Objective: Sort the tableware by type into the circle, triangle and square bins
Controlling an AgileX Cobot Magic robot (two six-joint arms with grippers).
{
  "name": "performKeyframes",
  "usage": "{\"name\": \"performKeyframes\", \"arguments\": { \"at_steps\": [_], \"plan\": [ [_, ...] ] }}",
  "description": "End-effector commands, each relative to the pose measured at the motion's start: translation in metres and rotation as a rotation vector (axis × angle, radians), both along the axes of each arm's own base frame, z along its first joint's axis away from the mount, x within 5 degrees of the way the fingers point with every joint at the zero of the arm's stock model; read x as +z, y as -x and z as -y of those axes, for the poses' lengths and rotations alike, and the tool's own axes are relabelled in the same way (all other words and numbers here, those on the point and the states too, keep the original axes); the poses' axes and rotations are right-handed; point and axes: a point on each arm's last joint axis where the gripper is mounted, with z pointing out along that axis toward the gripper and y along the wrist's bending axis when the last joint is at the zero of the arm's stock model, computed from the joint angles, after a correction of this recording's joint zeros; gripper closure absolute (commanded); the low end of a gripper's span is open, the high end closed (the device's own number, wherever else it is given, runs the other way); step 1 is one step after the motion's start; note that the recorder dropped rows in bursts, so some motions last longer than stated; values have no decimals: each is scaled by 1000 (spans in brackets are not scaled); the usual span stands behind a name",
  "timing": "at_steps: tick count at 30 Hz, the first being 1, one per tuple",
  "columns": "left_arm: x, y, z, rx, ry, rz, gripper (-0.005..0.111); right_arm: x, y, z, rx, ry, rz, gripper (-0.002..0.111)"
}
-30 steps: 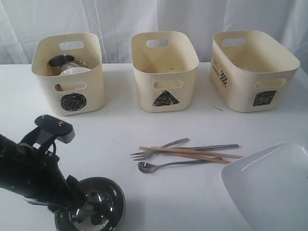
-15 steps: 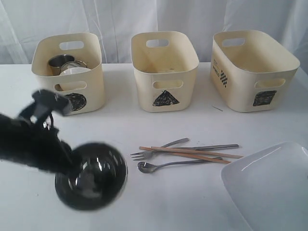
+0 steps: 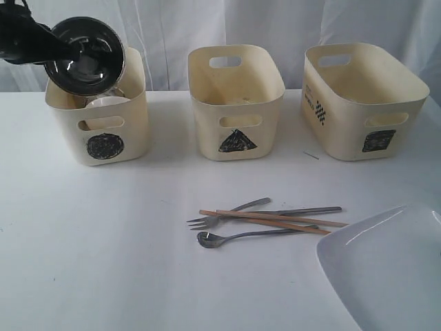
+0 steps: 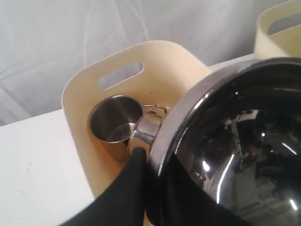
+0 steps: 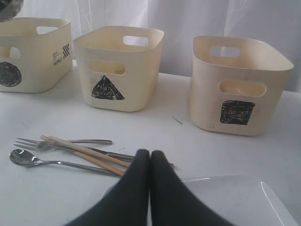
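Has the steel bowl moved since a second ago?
Yes. The steel bowl rose from the table in front of the circle bin and now hangs tilted above its rim.

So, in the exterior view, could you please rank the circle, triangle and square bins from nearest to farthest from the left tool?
1. Circle bin, far left, just below the left tool holding the steel bowl.
2. Triangle bin, in the middle.
3. Square bin, far right.

White curtain (image 3: 172,27) hangs behind white table (image 3: 103,241).
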Motion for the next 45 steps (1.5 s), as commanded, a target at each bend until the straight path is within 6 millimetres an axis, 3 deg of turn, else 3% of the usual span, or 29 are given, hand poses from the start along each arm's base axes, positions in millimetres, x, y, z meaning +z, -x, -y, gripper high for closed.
{"name": "performKeyframes", "arguments": {
  "at_steps": [1, 6, 11, 13, 19, 26, 29, 32, 35, 39, 45],
  "plan": [
    [-27, -44, -5, 37, 7, -21, 107, -2, 0, 1, -12, 5, -2, 108],
    [-48, -76, -5, 58, 4, -5, 107, -2, 0, 1, -12, 5, -2, 108],
    [-59, -90, -4, 60, 12, -10, 104, -2, 0, 1, -12, 5, -2, 108],
    [-59, -92, -3, 63, 19, -10, 96, -2, 0, 1, -12, 5, -2, 108],
    [-56, -88, -2, 51, 32, -38, 53, -2, 0, 1, -12, 5, -2, 108],
    [-29, -69, 2, 8, 62, -90, 49, -2, 0, 1, -12, 5, -2, 108],
    [-17, -49, 2, 6, 78, -103, 49, -2, 0, 1, -12, 5, 0, 108],
    [-9, -16, 3, 1, 85, -119, 49, -2, 0, 1, -12, 5, 0, 108],
    [-6, 26, 3, -6, 83, -129, 49, -2, 0, 1, -12, 5, 0, 108],
    [-5, 97, 2, -18, 92, -108, 49, -2, 0, 1, -18, -40, -8, 108],
    [-21, 192, -9, -36, 104, -76, 49, -2, 0, 1, -18, -40, -8, 108]
  ]
}}
